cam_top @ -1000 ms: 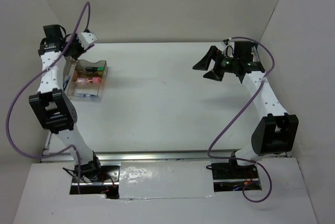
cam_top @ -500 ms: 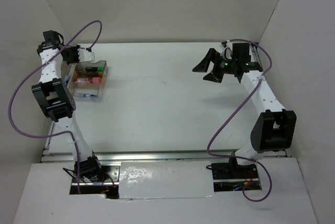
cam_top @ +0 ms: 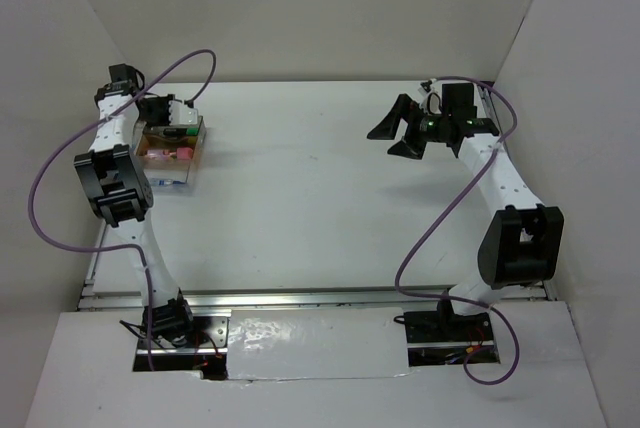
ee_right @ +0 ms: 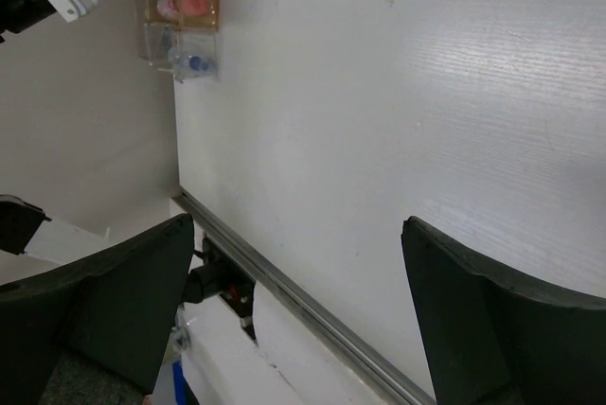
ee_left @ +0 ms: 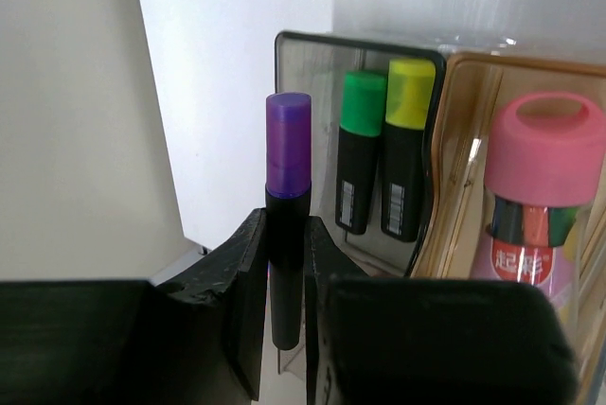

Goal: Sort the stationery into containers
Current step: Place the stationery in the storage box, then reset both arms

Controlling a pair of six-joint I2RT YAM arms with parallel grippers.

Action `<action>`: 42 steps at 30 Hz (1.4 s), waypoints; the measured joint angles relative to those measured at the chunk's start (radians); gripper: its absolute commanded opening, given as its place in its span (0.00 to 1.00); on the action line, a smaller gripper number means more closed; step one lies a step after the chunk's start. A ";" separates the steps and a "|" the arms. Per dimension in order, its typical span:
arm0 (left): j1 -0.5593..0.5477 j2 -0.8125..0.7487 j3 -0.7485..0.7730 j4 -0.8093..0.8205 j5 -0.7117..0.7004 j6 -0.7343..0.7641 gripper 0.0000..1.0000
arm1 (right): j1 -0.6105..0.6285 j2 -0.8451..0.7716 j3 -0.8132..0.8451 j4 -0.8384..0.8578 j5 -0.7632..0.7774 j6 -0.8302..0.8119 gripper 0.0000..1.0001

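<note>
Between plain pale walls (cam_top: 300, 8), a white table (cam_top: 320, 218) holds clear containers (cam_top: 176, 164).

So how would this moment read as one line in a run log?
left gripper: shut on purple highlighter, near box | right gripper: open, empty | in box: green highlighter, yellow highlighter, pink tube

Top camera overlooks the table (cam_top: 320, 198); left wrist views the clear box (ee_left: 464, 112) closely, right wrist distantly.
</note>
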State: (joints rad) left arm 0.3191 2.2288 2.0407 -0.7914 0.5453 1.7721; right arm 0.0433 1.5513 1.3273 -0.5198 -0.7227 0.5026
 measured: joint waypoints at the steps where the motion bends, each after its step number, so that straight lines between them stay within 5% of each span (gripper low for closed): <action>1: -0.005 0.002 0.000 0.000 -0.002 0.000 0.24 | 0.000 0.002 0.000 0.000 0.000 0.000 0.96; 10: -0.011 0.012 0.000 0.003 -0.018 -0.011 0.35 | -0.003 0.012 0.000 -0.001 0.000 0.000 0.96; 14: -0.006 0.012 0.000 0.004 -0.021 -0.022 0.74 | -0.003 0.024 0.000 -0.002 -0.001 0.000 0.95; 23: 0.006 0.006 0.004 0.023 0.032 -0.142 0.77 | -0.005 0.035 0.000 -0.010 0.000 -0.010 0.94; 26: 0.006 -0.038 0.006 0.066 0.090 -0.319 0.82 | -0.011 0.027 0.000 -0.024 0.001 -0.027 0.94; 29: -0.015 -0.181 -0.031 0.196 0.070 -0.626 0.99 | -0.024 0.003 0.003 -0.051 0.018 -0.067 0.95; 35: -0.190 -0.550 -0.067 0.207 -0.054 -1.008 0.99 | -0.069 -0.022 0.093 -0.176 0.181 -0.235 1.00; 42: -0.221 -0.819 -0.509 0.178 -0.090 -1.430 0.99 | -0.164 -0.235 -0.079 -0.202 0.430 -0.418 1.00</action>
State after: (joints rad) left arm 0.0978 1.4097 1.5318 -0.6136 0.4553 0.3420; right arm -0.1204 1.3163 1.2484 -0.7219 -0.2924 0.0841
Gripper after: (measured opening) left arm 0.993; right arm 0.998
